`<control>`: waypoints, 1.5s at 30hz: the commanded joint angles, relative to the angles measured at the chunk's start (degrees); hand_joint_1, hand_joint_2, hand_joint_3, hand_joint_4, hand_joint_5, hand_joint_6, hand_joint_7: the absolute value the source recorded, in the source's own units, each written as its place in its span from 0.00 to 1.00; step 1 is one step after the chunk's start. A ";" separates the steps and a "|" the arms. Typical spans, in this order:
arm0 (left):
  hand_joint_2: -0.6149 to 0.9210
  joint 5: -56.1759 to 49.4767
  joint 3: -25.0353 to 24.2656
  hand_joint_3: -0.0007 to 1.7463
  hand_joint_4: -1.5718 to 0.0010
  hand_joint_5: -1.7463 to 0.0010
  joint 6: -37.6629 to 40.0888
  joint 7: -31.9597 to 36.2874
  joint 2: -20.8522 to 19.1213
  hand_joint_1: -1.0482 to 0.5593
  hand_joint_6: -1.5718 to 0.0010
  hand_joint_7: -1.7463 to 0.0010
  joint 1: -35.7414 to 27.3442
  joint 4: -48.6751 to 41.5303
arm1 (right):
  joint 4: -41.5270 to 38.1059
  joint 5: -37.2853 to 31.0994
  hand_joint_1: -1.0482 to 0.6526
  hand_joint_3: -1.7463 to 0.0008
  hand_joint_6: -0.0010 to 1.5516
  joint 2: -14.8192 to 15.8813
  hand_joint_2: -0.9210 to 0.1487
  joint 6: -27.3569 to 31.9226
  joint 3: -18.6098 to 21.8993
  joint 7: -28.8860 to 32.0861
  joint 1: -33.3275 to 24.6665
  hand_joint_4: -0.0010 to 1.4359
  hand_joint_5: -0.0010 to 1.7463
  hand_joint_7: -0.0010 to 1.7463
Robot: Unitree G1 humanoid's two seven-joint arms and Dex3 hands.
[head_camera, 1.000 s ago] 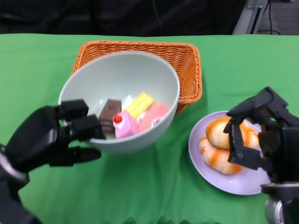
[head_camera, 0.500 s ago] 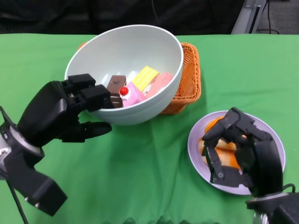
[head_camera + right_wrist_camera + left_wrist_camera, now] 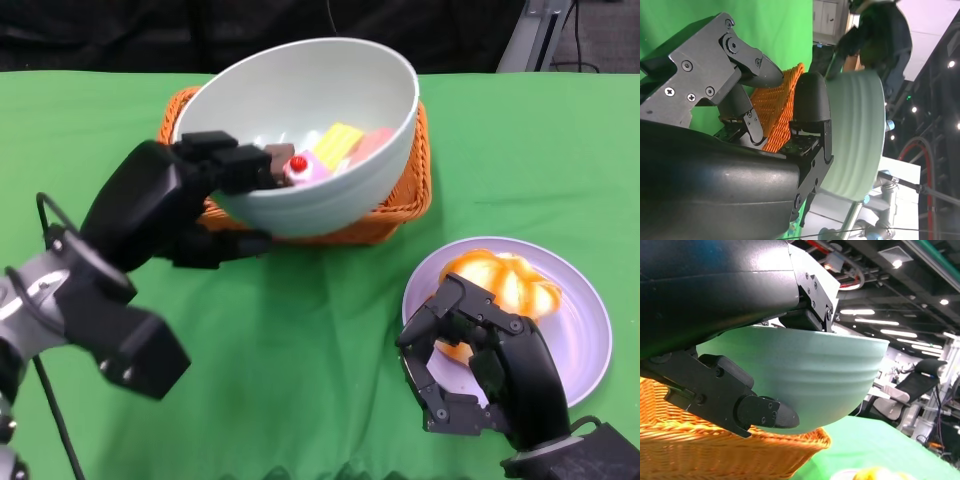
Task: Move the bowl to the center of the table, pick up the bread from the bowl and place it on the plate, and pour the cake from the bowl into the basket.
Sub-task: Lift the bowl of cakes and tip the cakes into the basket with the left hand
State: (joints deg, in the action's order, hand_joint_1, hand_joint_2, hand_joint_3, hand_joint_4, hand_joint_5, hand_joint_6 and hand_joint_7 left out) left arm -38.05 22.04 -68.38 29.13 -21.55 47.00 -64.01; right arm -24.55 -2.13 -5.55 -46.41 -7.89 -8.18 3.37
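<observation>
Gripping the bowl [image 3: 330,150], left hand [image 3: 165,205] holds it above the basket [image 3: 405,205].

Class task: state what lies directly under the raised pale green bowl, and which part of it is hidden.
Under the pale green bowl, which the left hand holds by its rim, sits the orange wicker basket on the green cloth. Only the basket's front and side rims show; the bowl covers its inside.

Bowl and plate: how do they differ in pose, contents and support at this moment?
The bowl is held off the table by the left hand above the basket; the plate lies flat on the green cloth. The bowl is deep, pale green and holds cake pieces; the plate is shallow, lilac and holds bread. Both are round dishes.
</observation>
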 commanded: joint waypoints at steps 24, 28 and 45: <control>1.00 29.13 -16.97 0.31 0.56 0.00 15.42 -35.86 16.76 0.52 0.60 0.19 10.07 -4.87 | -0.53 -0.24 0.56 0.35 0.41 -0.13 0.45 0.95 -0.55 0.44 0.07 0.57 0.99 0.83; 1.00 31.03 -19.82 0.33 0.54 0.00 18.68 -36.90 18.74 0.52 0.59 0.19 11.28 -5.88 | -1.12 -0.67 0.56 0.36 0.41 0.05 0.44 0.49 -0.62 0.48 0.37 0.57 0.99 0.82; 1.00 51.72 -36.99 0.30 0.55 0.00 46.27 -56.54 24.79 0.51 0.63 0.09 15.96 -7.18 | -3.62 -1.74 0.56 0.34 0.43 -0.08 0.47 -1.64 -0.29 1.42 1.23 0.59 0.99 0.82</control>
State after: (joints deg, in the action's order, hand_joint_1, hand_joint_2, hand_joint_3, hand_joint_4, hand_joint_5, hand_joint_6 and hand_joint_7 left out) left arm 11.27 -13.08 -24.26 -25.80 3.17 60.58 -71.11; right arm -27.59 -3.64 -5.86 -47.00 -8.43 -7.28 4.18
